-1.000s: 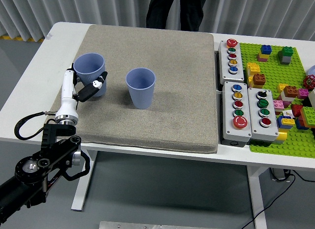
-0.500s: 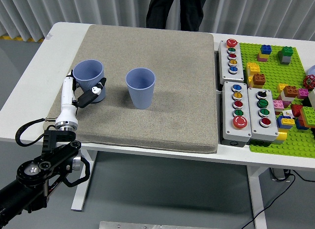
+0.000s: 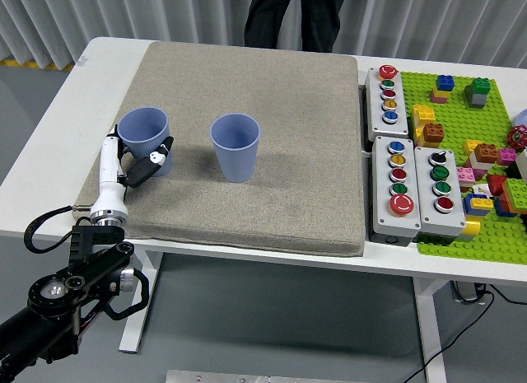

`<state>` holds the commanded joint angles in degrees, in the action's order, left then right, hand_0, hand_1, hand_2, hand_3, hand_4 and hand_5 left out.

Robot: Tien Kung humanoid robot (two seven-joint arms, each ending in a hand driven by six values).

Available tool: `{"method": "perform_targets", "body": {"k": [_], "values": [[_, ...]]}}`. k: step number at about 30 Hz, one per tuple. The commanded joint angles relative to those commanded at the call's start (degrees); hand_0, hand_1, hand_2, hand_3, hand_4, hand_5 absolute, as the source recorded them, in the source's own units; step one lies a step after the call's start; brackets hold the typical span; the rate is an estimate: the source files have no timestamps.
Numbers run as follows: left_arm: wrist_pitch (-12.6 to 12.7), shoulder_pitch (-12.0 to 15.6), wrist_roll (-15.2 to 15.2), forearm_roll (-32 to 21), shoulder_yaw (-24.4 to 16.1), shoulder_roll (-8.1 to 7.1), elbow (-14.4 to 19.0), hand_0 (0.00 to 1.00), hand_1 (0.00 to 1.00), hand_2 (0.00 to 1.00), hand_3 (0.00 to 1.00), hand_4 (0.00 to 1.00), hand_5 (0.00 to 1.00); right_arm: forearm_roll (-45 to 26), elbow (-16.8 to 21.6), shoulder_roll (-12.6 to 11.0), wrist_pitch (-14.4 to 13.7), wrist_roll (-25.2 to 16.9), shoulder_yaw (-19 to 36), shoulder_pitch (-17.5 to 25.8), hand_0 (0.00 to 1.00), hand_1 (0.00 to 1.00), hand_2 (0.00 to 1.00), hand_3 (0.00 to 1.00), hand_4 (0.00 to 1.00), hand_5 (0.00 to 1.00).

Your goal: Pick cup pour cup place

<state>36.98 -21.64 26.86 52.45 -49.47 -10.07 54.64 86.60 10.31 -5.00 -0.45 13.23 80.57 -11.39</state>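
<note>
Two blue-grey ribbed cups stand upright on the beige mat. The left cup is near the mat's left edge, the right cup near its middle. My left hand comes up from the lower left and holds the left cup low on its near side. A white finger lies along the cup's left side and the thumb crosses its front. I cannot see inside either cup well enough to tell what it holds. The right arm does not show.
Grey button boxes lie right of the mat, and a green baseplate with several toy bricks fills the far right. A person in dark trousers stands behind the table. A black cable loops from my left wrist over the table's near edge.
My left hand has drawn back toward the near left with the left cup, which has come down and now sits lower on the mat. The right cup has not moved.
</note>
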Motion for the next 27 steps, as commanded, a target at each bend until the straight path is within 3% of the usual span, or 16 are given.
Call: {"method": "perform_targets", "body": {"k": [1, 2, 8, 9, 26, 27], "values": [[-0.07, 0.08, -0.19, 0.44, -0.11, -0.01, 0.15, 0.661, 0.673, 0.709, 0.794, 0.839, 0.397, 0.02, 0.00, 0.00, 0.01, 0.00, -0.01, 0.02, 0.692, 0.666, 0.594, 0.582, 0.002, 0.038], [-0.31, 0.23, -0.62, 1.53, -0.36, 0.00, 0.41, 0.733, 0.747, 0.831, 0.989, 0.887, 0.429, 0.14, 0.00, 0.00, 0.02, 0.01, 0.06, 0.07, 0.692, 0.666, 0.594, 0.582, 0.002, 0.038], [-1.73, 0.98, -1.84, 4.87, -1.33, 0.36, 1.27, 0.733, 0.747, 0.831, 0.989, 0.887, 0.429, 0.62, 0.00, 0.01, 0.17, 0.08, 0.23, 0.33, 0.692, 0.666, 0.594, 0.582, 0.002, 0.038], [-1.80, 1.04, -1.88, 5.02, -1.39, 0.38, 1.31, 0.778, 0.781, 0.910, 0.998, 0.936, 0.469, 0.63, 0.00, 0.02, 0.18, 0.08, 0.23, 0.35, 0.692, 0.666, 0.594, 0.581, 0.002, 0.038], [-2.95, 2.55, -3.20, 8.87, -2.99, 0.04, 3.12, 0.803, 0.806, 0.944, 0.998, 0.975, 0.498, 0.38, 0.00, -0.03, 0.14, 0.07, 0.12, 0.10, 0.693, 0.668, 0.594, 0.582, 0.002, 0.040], [-3.16, 3.14, -3.55, 9.96, -3.51, -0.09, 3.79, 0.835, 0.849, 0.973, 0.998, 0.977, 0.496, 0.45, 0.00, -0.03, 0.15, 0.07, 0.17, 0.09, 0.693, 0.668, 0.594, 0.583, 0.002, 0.041]]}}
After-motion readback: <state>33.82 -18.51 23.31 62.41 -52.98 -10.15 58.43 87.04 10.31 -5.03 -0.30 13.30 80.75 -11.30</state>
